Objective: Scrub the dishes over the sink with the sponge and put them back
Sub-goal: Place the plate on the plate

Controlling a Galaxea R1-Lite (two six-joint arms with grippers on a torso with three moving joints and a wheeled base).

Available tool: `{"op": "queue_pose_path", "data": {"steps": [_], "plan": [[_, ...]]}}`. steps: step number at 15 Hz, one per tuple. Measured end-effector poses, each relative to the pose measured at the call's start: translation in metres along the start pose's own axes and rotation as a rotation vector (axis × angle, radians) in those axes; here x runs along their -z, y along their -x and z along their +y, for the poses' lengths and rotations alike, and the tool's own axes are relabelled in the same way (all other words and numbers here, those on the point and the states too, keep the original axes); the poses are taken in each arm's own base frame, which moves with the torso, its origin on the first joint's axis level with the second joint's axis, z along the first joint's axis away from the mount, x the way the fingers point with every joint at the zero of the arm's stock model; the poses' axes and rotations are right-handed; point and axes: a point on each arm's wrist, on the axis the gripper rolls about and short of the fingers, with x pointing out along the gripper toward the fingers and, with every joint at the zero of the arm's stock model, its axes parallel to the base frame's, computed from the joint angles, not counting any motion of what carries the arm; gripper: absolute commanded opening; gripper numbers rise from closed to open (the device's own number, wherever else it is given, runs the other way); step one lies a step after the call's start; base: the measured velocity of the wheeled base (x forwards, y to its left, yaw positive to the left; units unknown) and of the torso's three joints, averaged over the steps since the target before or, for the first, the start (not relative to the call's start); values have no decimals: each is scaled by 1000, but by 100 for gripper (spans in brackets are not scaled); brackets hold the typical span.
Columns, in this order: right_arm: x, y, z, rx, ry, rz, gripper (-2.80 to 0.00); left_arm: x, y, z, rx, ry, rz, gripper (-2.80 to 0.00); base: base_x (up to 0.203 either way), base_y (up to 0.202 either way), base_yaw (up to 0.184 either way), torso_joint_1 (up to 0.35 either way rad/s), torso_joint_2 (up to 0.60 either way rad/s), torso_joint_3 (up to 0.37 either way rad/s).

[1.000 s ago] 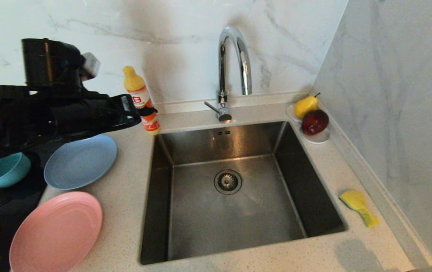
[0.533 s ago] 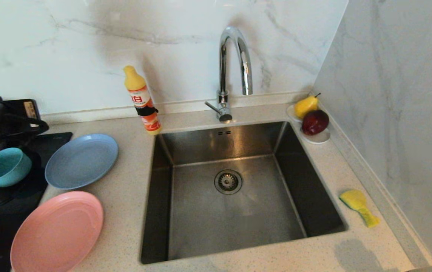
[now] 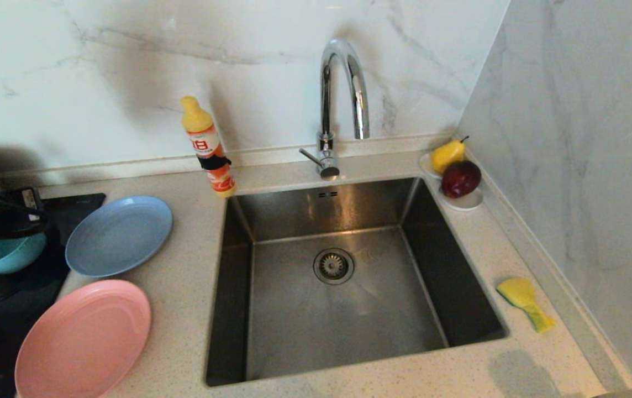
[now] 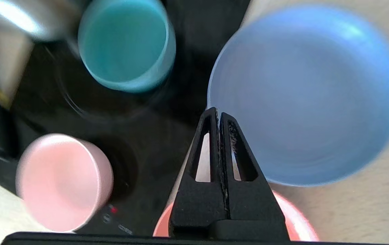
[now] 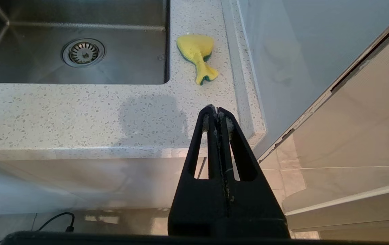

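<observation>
The sponge (image 3: pixel 525 303) lies bent on the speckled counter (image 3: pixel 183 287), just beside the right rim of the sink (image 3: pixel 338 309) and near the side wall, untouched. The sink basin holds only its round drain strainer (image 3: pixel 333 266); the chrome tap (image 3: pixel 341 94) arches over its rear edge.

The dishes sit left of the sink. The grey-blue plate (image 3: pixel 119 235) rests on the counter, with the salmon-pink plate (image 3: pixel 84 338) nearer the front edge. The teal bowl (image 3: pixel 6 253) stands on a black surface (image 3: pixel 73 213) at the far left; the small pale pink dish (image 4: pixel 63 182) stands on the same surface.

The left gripper (image 4: pixel 219 114) hangs above this group, over the near rim of the grey-blue plate, fingers clenched together and grasping nothing. The right gripper (image 5: pixel 217 112) is parked low at the counter's front edge, below the sponge's corner, likewise pressed closed and empty.

A detergent bottle (image 3: pixel 207 146) stands at the sink's rear left corner. A white dish (image 3: pixel 462 200) with a pear and a dark red fruit occupies the rear right corner.
</observation>
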Motion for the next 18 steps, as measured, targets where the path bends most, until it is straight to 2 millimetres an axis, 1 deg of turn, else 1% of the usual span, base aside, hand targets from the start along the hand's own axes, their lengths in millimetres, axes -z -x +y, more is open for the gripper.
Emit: {"op": "queue_pose_path", "data": {"steps": [2, 5, 6, 7, 9, 12, 15, 18], "plan": [[0, 0, 0, 0, 0, 0, -280, 4, -19, 14, 17, 32, 62, -280, 0, 0, 0, 0, 0, 0], [0, 0, 0, 0, 0, 0, -280, 10, -39, 31, 61, 94, 156, -280, 0, 0, 0, 0, 0, 0], [0, 0, 0, 0, 0, 0, -280, 13, -45, 35, 84, 130, 193, -53, 0, 0, 0, 0, 0, 0], [0, 0, 0, 0, 0, 0, -280, 14, -51, 38, 99, 165, 226, 0, 0, 0, 0, 0, 0, 0], [0, 0, 0, 0, 0, 0, -280, 15, -61, 42, 120, 237, 278, 0, 0, 0, 0, 0, 0, 0], [0, 0, 0, 0, 0, 0, -280, 18, -70, 43, 135, 293, 308, 0, 0, 0, 0, 0, 0, 0], [0, 0, 0, 0, 0, 0, -280, 26, -81, 42, 138, 344, 357, 0, 0, 0, 0, 0, 0, 0], [0, 0, 0, 0, 0, 0, -280, 32, -89, 41, 174, 385, 394, 0, 0, 0, 0, 0, 0, 0]]}}
